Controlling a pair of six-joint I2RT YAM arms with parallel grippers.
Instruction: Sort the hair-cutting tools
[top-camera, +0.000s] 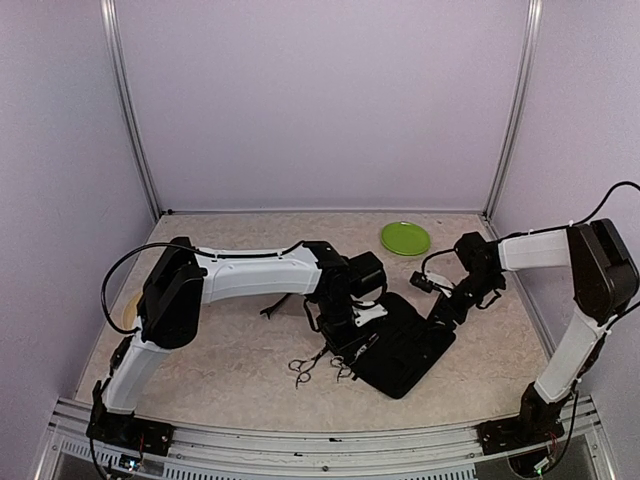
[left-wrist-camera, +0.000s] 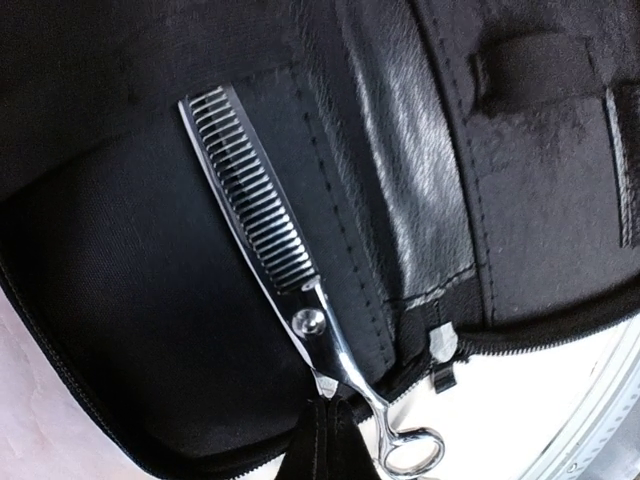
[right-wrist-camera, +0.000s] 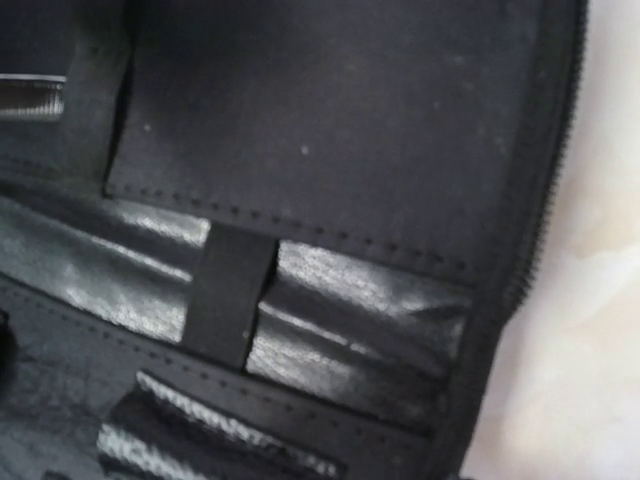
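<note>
The black case (top-camera: 410, 350) lies open on the table. My left gripper (top-camera: 345, 338) is over its left edge. In the left wrist view its black fingers (left-wrist-camera: 328, 430) are shut on silver thinning scissors (left-wrist-camera: 262, 215) just below the pivot. The toothed blade lies on the case lining (left-wrist-camera: 120, 300) and one ring handle hangs past the zipper. These scissors show in the top view (top-camera: 346, 366). A second pair of scissors (top-camera: 303, 368) lies on the table beside them. My right gripper (top-camera: 443, 305) is at the case's far right edge; its fingers are hidden.
A green plate (top-camera: 405, 238) sits at the back of the table. A thin black clip-like piece (top-camera: 273, 308) lies left of my left gripper. The right wrist view shows the case's pockets, a strap (right-wrist-camera: 230, 290) and part of the toothed blade, with bare table at the right.
</note>
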